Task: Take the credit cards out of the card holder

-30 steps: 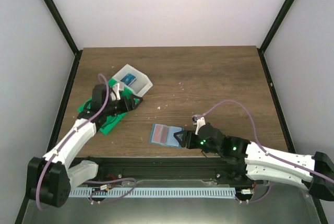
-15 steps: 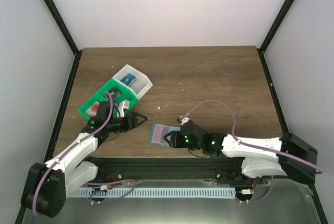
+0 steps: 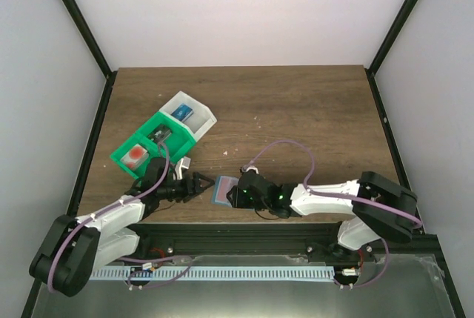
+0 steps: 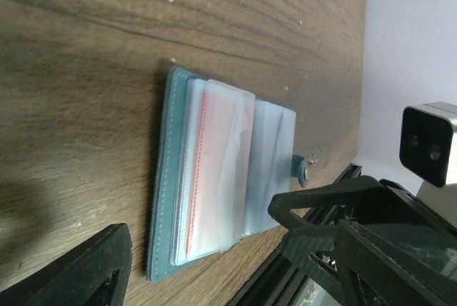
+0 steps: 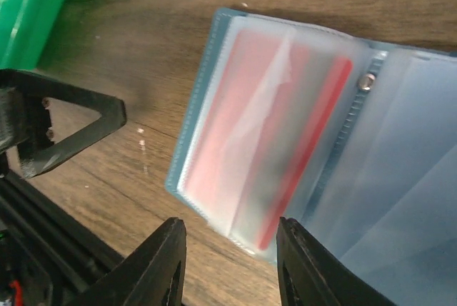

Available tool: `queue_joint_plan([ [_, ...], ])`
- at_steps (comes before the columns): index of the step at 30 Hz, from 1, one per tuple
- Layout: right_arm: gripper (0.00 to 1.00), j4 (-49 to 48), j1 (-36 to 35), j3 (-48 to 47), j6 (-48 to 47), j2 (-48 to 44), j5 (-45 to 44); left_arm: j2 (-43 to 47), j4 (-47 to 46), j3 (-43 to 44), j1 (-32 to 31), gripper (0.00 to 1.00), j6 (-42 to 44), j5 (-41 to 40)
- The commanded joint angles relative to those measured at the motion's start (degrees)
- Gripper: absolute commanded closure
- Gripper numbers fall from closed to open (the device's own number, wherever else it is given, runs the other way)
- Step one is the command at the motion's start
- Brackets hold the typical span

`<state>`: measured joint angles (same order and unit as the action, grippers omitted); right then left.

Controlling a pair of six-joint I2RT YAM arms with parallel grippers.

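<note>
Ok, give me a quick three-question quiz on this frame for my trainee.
1. True or false: the card holder lies folded shut.
2. Which is nearer the green tray: A, the left gripper, or B, the right gripper?
3. Fill in: the card showing through the holder's clear sleeves is ____.
Key: 1 false, it lies open; 2 A; 3 red.

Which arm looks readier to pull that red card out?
Probably right: the left end effector, open, faces the holder edge where the card sits; the right end effector is closer, by the card's near end.
</note>
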<state>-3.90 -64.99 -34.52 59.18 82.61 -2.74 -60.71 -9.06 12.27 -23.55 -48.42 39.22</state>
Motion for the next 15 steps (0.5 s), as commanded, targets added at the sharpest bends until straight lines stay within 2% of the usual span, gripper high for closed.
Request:
queue_joint_plan([
  [1,0.63,0.9,0.4,-2.9,-0.7,2.7,-1.4,-0.1,-6.1,-1.7,-0.3,0.21,-3.1,1.1],
  [9,0.65,1.8,0.4,-2.8,-1.0,5.9,-2.0,1.1,-6.0,-2.7,-0.3,0.21,-4.2,0.7],
  [15,0.77,-0.6,0.5,-0.1,-0.8,5.6,-2.3,1.8,-6.9,-2.7,-0.6,0.22,-4.3,2.3],
])
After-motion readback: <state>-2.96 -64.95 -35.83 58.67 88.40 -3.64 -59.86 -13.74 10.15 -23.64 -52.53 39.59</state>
